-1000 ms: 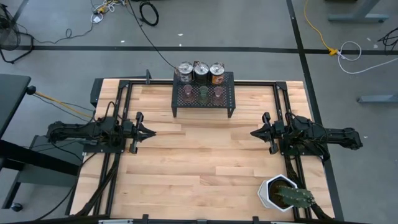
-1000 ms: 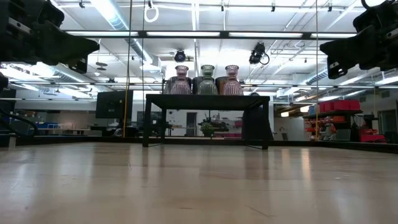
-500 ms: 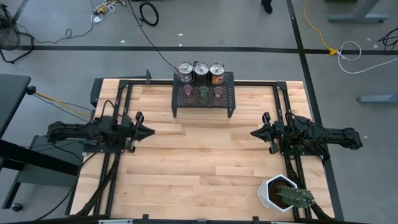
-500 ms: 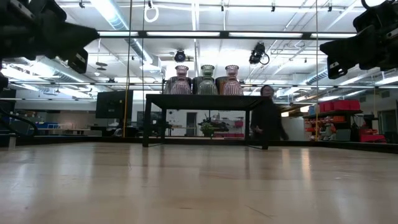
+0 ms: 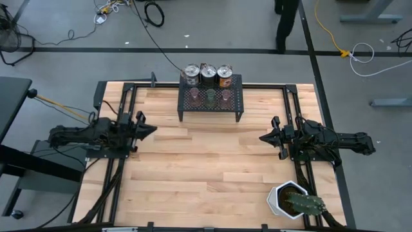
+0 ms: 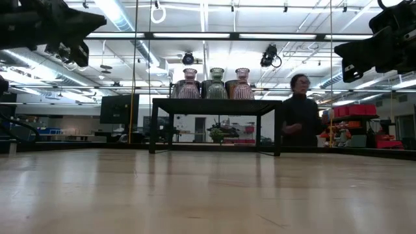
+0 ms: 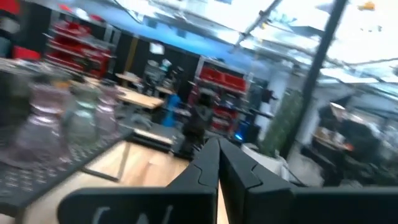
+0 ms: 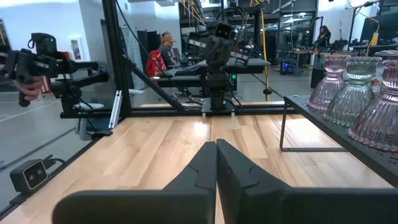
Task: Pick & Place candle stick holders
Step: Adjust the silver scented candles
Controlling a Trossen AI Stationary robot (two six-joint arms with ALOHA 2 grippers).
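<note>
A black mesh rack (image 5: 210, 106) stands at the table's far middle. On its top stand three glass cups: pink (image 5: 195, 98), olive-green (image 5: 210, 98), pink (image 5: 226, 98). They also show in the low view (image 6: 216, 84) and the right wrist view (image 8: 351, 90). Three silvery cans (image 5: 208, 74) stand in a row along the rack's far edge. My left gripper (image 5: 153, 130) (image 8: 216, 144) is shut and empty, held high left of the rack, its tips together in its wrist view (image 7: 217, 146). My right gripper (image 5: 262, 138) is shut and empty, right of the rack.
A white hexagonal pot with a cactus (image 5: 293, 201) stands at the table's near right corner. Bare wooden tabletop (image 5: 206, 161) lies between the two arms. A person (image 6: 299, 120) walks in the room beyond the table's far edge.
My left gripper has risen and swung toward the table's far edge, turning toward the rack; it has closed from slightly open. A person has walked across the room behind the table.
</note>
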